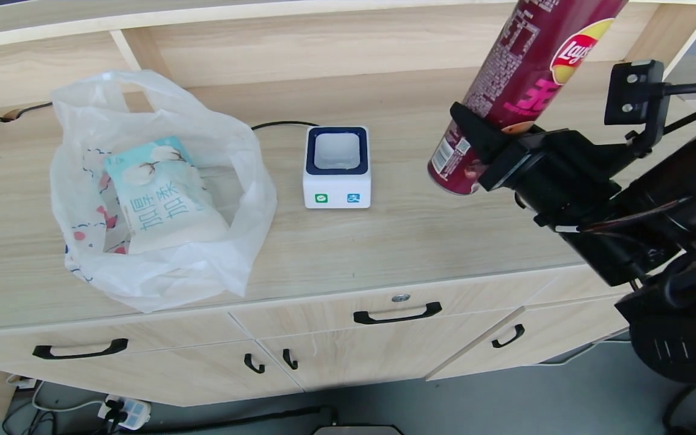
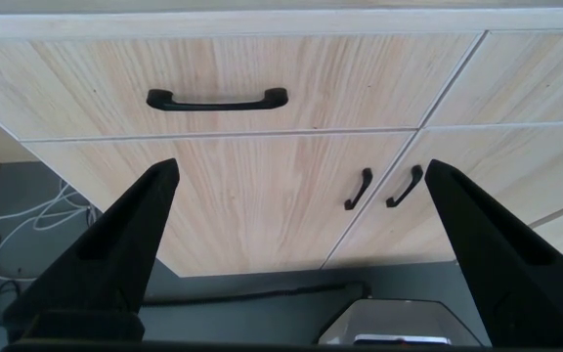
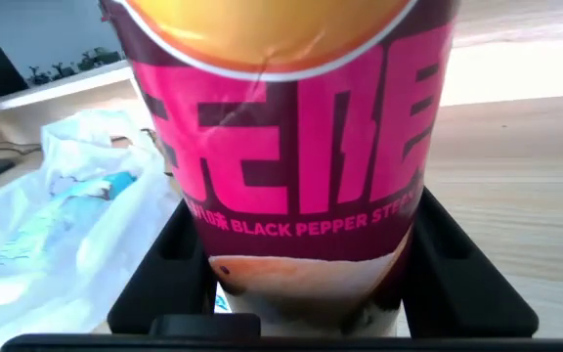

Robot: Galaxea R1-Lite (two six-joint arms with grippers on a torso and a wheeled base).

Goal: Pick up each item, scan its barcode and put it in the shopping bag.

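Note:
My right gripper is shut on a dark red chip can, held tilted above the right side of the wooden counter, its lower end toward the scanner. The can sits between the black fingers in the right wrist view. A white barcode scanner with a dark-rimmed window stands at the counter's middle. At the left lies an open white plastic shopping bag holding a pale blue-and-white pack. My left gripper hangs open in front of the drawers, below the counter.
A black cable runs from behind the scanner toward the bag. Drawers and cabinet doors with black handles line the counter's front. A raised wooden ledge backs the counter. A power strip lies on the floor.

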